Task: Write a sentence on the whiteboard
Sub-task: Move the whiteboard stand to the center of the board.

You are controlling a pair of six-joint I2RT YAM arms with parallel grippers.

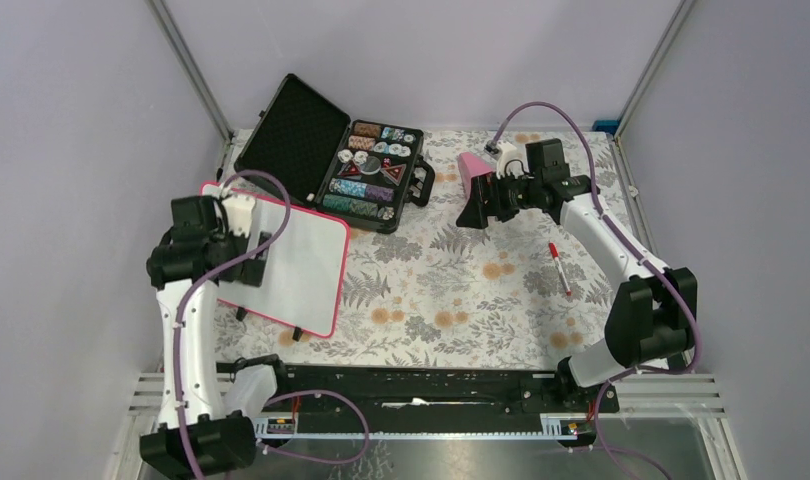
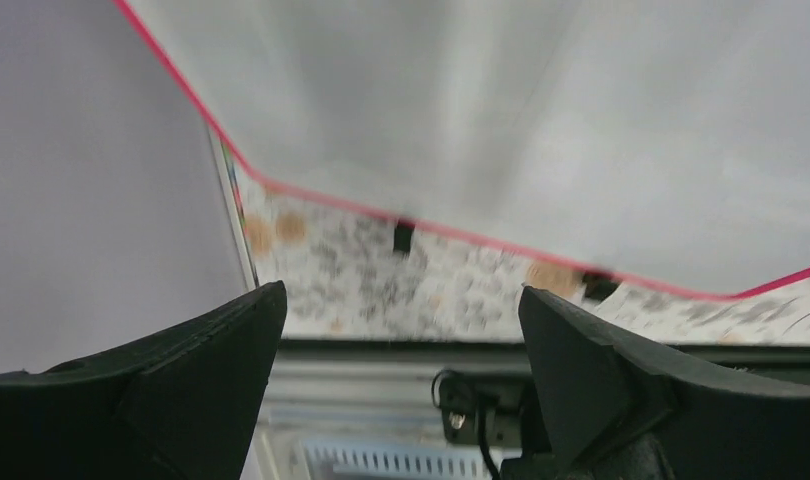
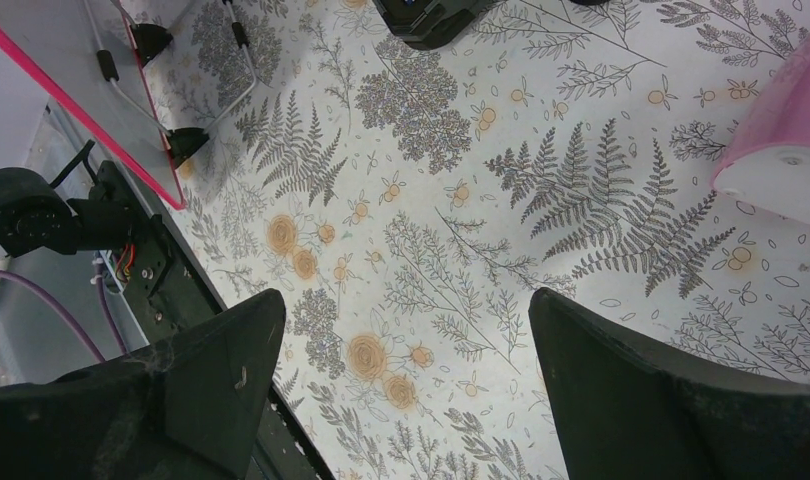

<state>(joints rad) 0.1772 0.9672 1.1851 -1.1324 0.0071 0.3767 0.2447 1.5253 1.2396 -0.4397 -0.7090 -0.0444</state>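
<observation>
Over the left edge of the whiteboard [image 1: 306, 265], hung from a raised, bent arm with left gripper [image 2: 403, 293] spread empty.

I see a flat white board [image 1: 303, 262] rimmed pink-red, a desk [image 1: 451, 292] printed with grey ferns and orange blossoms, a red marker [image 1: 559, 267].

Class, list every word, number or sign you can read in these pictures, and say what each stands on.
No text can be read anywhere.
The whiteboard: no writing shows.
The chips in the black case: printed marks too small to read.
The red marker: any label too small.
</observation>
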